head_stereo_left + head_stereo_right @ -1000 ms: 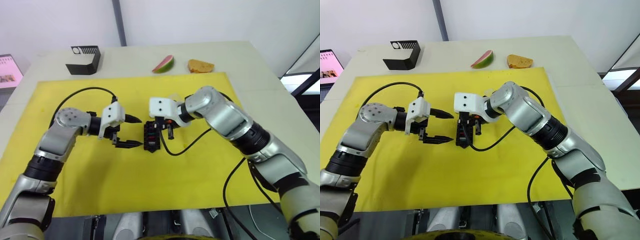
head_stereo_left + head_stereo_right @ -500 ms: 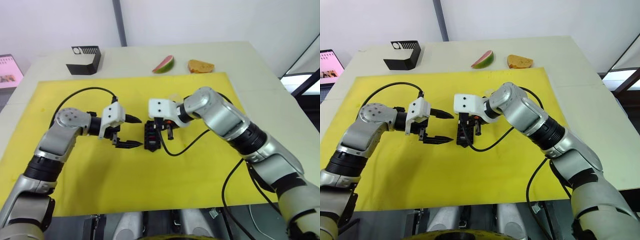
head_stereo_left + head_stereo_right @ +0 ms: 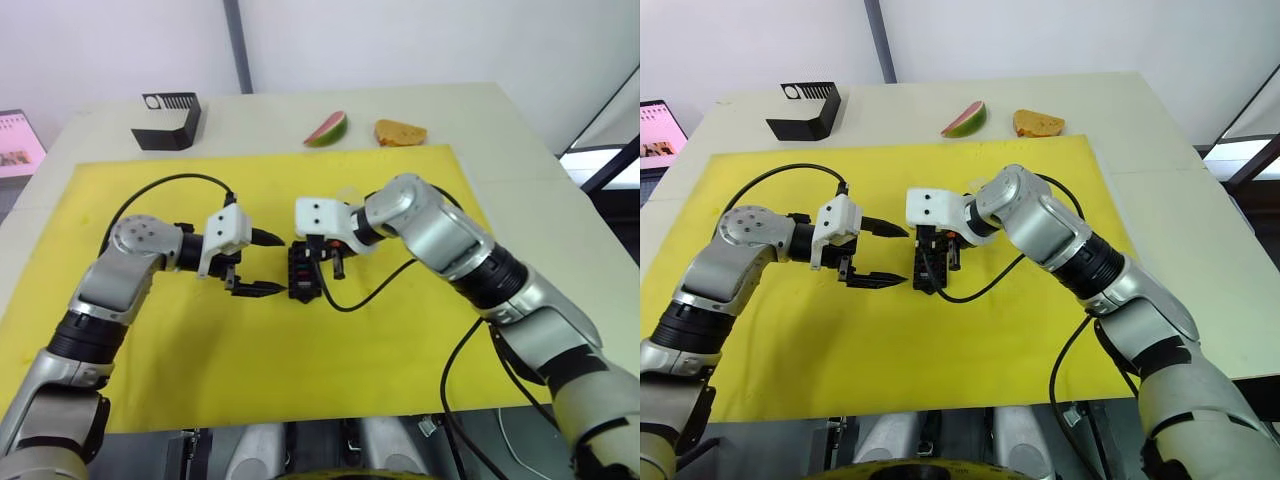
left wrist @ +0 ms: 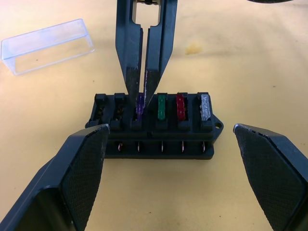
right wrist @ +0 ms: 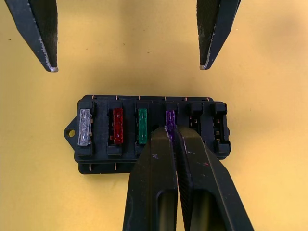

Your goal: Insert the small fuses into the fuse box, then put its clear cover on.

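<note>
Fuse box (image 5: 151,139): small black block with a row of six slots and a mounting ear at one end, lying on the yellow mat (image 3: 300,380) between the two end effectors. Four slots are filled: grey fuse (image 5: 84,126), red fuse (image 5: 117,125), green fuse (image 5: 142,125), purple fuse (image 5: 170,119). The two slots beyond the purple one are empty.

Right end effector (image 5: 175,131): fingers together, clamped on the purple fuse at its slot, directly above the box.

Left end effector (image 3: 262,264): fingers wide apart, beside the box, not touching it.

Clear cover (image 4: 47,45): a transparent rectangular cap, lying on the mat beyond the box, behind the right end effector, apart from both.
</note>
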